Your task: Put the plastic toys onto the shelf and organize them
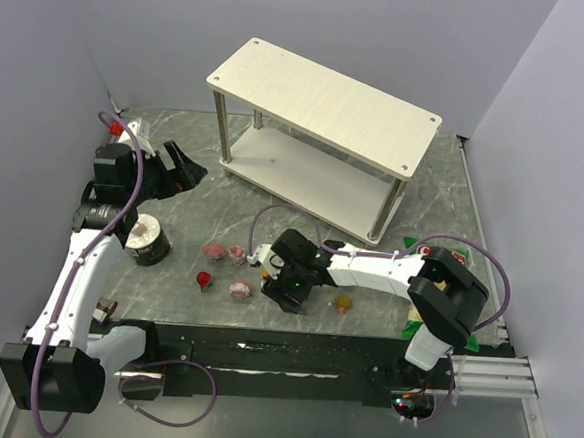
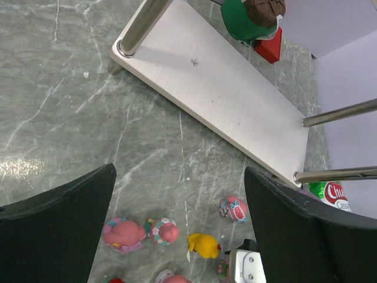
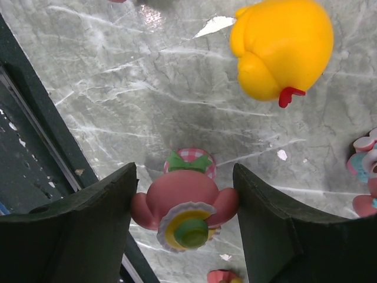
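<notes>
The shelf point(image 1: 325, 106) stands at the back centre; its lower board point(image 2: 224, 94) also shows in the left wrist view. Small toys lie on the table in front: two pink ones point(image 1: 213, 249) point(image 1: 237, 253), a red one point(image 1: 203, 280), a pink-white one point(image 1: 239, 291) and an orange-yellow one point(image 1: 342, 304). My right gripper point(image 1: 293, 279) is low among them, its fingers against both sides of a pink toy with a green-yellow hat point(image 3: 185, 209). A yellow duck point(image 3: 283, 50) lies just beyond it. My left gripper point(image 2: 179, 194) is open, empty and raised at the left, looking down on the toys point(image 2: 123, 233).
A metal can point(image 1: 148, 239) stands beside the left arm. A green chips bag point(image 1: 448, 258) lies at the right behind the right arm, also in the left wrist view point(image 2: 330, 194). The dark front rail point(image 3: 35, 135) runs close by the right gripper.
</notes>
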{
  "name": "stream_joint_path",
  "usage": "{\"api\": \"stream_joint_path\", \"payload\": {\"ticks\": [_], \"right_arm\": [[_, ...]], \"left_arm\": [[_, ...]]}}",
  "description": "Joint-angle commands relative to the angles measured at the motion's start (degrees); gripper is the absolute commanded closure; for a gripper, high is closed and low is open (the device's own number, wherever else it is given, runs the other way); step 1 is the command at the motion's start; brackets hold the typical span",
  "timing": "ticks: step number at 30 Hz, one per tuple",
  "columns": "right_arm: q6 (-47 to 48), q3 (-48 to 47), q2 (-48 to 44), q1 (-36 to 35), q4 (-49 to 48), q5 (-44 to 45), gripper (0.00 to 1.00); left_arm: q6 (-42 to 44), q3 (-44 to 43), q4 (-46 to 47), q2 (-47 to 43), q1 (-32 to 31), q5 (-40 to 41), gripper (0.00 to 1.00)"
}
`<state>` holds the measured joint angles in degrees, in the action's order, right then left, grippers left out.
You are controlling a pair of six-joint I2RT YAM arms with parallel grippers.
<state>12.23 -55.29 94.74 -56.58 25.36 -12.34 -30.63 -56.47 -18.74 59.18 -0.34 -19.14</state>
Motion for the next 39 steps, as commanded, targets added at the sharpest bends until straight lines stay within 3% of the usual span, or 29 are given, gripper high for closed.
{"api": "stream_joint_path", "payload": {"ticks": [1,5,13,22,29,34,39], "right_arm": [[-2.21,-1.32,-3.32,0.41,1.09,-0.32,0.82],[-4.31,-2.01,-5.79,0.41,3.10,0.12,0.90],[-9.59,-9.21,-11.94,0.41,12.15,3.81,0.93],[-24.08,-20.38,-13.09,0.68,26.12,18.37,0.92],[-36.29,-20.92,-11.51,6.81,22.91,24.64,0.91],[-39.03,-17.84,-10.54,11.48,16.22,27.79,0.98],[-42.02,-19.33,-4.49,13.33,13.40,32.98,0.99]], "left_arm": [[0.93,-0.40,-0.07,-0.91,0.16,0.50,0.04],[0.84,-0.40,0.02,-1.17,0.16,0.33,0.04],[0.22,-0.57,0.20,-1.17,0.16,-0.37,0.04],[-0.57,-0.75,-0.15,-0.99,0.16,0.50,0.04],[-1.10,-0.66,-0.77,-0.64,0.16,0.51,0.04],[-1.18,-0.66,-0.94,-1.26,0.16,-1.17,0.04],[-1.88,0.13,-1.56,-2.92,0.16,-1.87,0.04]]}}
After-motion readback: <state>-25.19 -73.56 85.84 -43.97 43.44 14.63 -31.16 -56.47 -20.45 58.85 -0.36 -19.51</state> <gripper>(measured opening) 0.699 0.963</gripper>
